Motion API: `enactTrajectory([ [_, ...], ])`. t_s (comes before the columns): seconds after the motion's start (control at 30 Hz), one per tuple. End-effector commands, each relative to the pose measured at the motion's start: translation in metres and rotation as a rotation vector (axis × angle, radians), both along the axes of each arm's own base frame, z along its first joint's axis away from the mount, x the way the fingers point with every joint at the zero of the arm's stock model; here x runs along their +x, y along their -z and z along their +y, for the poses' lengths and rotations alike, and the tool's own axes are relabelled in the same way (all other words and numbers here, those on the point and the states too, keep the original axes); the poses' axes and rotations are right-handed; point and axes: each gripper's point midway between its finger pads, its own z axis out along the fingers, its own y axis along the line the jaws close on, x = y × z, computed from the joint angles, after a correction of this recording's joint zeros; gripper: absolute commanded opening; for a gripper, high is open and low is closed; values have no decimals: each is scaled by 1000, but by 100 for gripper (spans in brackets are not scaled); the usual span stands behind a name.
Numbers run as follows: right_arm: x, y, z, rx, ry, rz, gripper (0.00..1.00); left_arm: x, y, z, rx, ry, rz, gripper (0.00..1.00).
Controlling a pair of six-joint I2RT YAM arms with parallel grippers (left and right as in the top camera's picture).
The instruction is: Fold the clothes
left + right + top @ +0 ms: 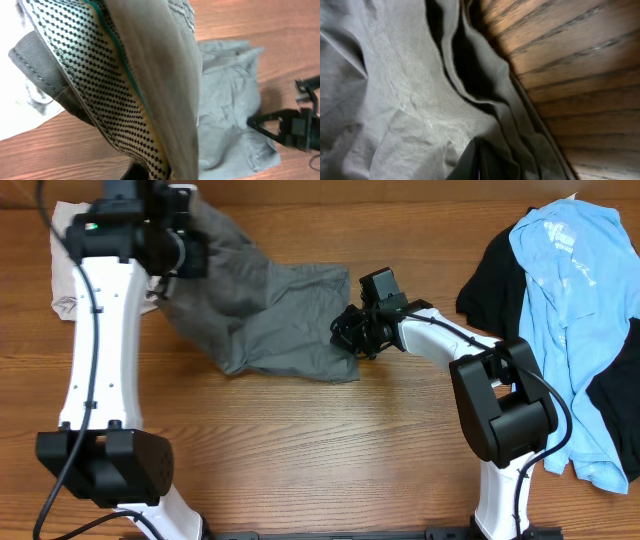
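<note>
Mid-grey shorts (270, 310) lie spread across the middle of the wooden table. Their left end is lifted at the far left, where my left gripper (188, 250) is shut on the waistband. In the left wrist view the waistband's dotted lining (100, 85) hangs right in front of the camera and hides the fingers. The rest of the shorts (225, 100) rests on the wood beyond. My right gripper (346, 332) sits low at the shorts' right edge. Its fingers (479, 162) are pressed together, with the grey cloth (395, 100) bunched at their tips.
A beige garment (62, 280) lies behind the left arm at the far left. A light-blue T-shirt (575, 300) lies over a black garment (488, 280) at the right edge, next to the right arm's base (505, 410). Bare wood (300, 450) fills the front.
</note>
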Motion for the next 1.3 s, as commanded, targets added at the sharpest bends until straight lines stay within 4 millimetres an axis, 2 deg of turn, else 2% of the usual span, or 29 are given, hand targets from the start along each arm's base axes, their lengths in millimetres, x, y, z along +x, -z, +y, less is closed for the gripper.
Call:
enactTrajectory([
  [0.0, 0, 5, -2, 8, 3, 16, 4, 4, -6, -23, 62, 43, -29, 4],
  [0.13, 0, 5, -2, 8, 2, 16, 4, 11, 27, -47, 63, 52, 43, 4],
  [0.3, 1, 5, -2, 8, 3, 15, 4, 26, 65, -65, 44, 59, 94, 4],
  [0.37, 2, 4, -1, 11, 2, 8, 4, 28, 86, -75, 44, 67, 135, 4],
  [0.53, 6, 1, 1, 21, -6, -16, 4, 26, 116, -102, 39, 123, 191, 4],
  [0.63, 11, -10, 7, 65, -40, -45, 4, 25, 124, -121, 39, 161, 193, 4],
  [0.7, 18, -24, 9, 87, -56, -82, 4, 24, 126, -129, 40, 176, 188, 4],
  [0.83, 51, -95, -9, 134, -23, -241, 4, 26, 125, -140, 35, 194, 169, 4],
  [0.87, 62, -127, -24, 163, 2, -302, 4, 26, 125, -142, 33, 194, 167, 4],
  [0.97, 77, -185, -58, 214, 51, -413, 4, 24, 125, -146, 33, 202, 167, 4],
  [1.03, 83, -224, -88, 244, 88, -487, 4, 23, 124, -152, 22, 215, 167, 6],
  [1.1, 85, -243, -109, 254, 114, -525, 4, 21, 123, -160, -2, 234, 165, 19],
  [1.17, 85, -260, -136, 259, 152, -561, 4, 19, 120, -174, -46, 268, 160, 37],
  [1.2, 84, -264, -153, 254, 176, -564, 4, 16, 117, -186, -85, 299, 159, 41],
  [1.23, 83, -264, -163, 247, 184, -564, 4, 11, 114, -200, -130, 335, 159, 43],
  [1.27, 83, -262, -169, 242, 195, -555, 4, 10, 113, -206, -146, 350, 157, 43],
])
